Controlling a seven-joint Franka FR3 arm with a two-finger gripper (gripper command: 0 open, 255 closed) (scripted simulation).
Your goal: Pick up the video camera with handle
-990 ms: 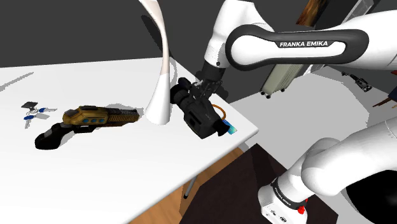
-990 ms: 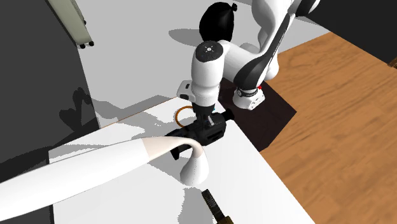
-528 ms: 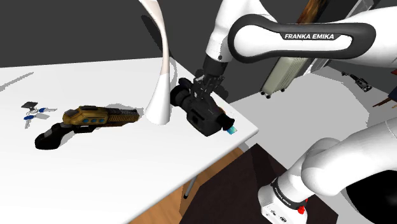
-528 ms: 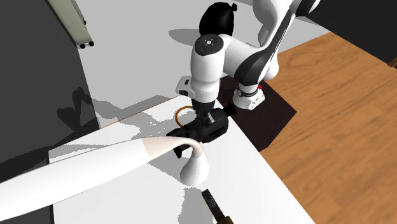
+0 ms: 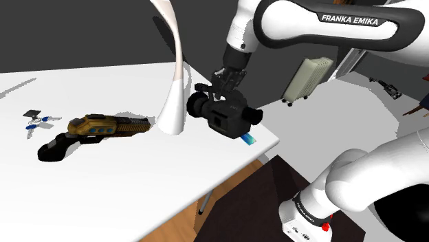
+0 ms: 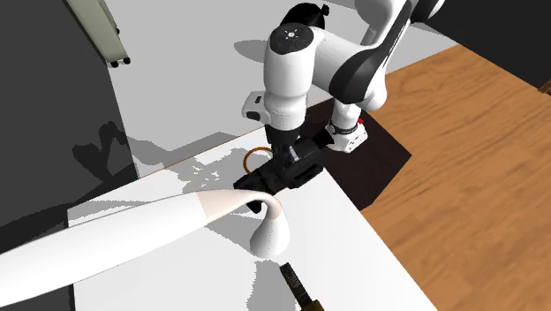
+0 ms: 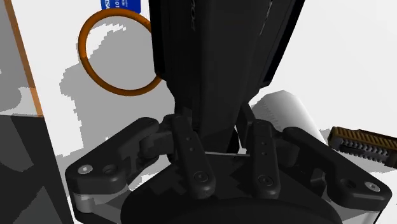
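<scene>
Farthest out from the gripper (image 5: 223, 88) lie some small keys (image 5: 36, 117) and then a gun-shaped toy (image 5: 89, 127), both resting untouched on the white bench (image 5: 103, 185) and well apart from it. Just beside the gripper stands a white curved ornament (image 5: 172, 117), close enough that a lift probably has to stay clear of it. The gripper is closed narrowly on the top handle of the black video camera (image 5: 225, 117), which hangs directly beneath it and looks clear of the bench. Gripping by the handle lets the bulky body hang below. In the wrist view the fingers (image 7: 194, 156) clasp that handle from both sides. Under the load lie an orange ring (image 7: 83, 44) and a blue card (image 5: 249, 139). A pale suitcase (image 5: 306, 77) stands well beyond.
</scene>
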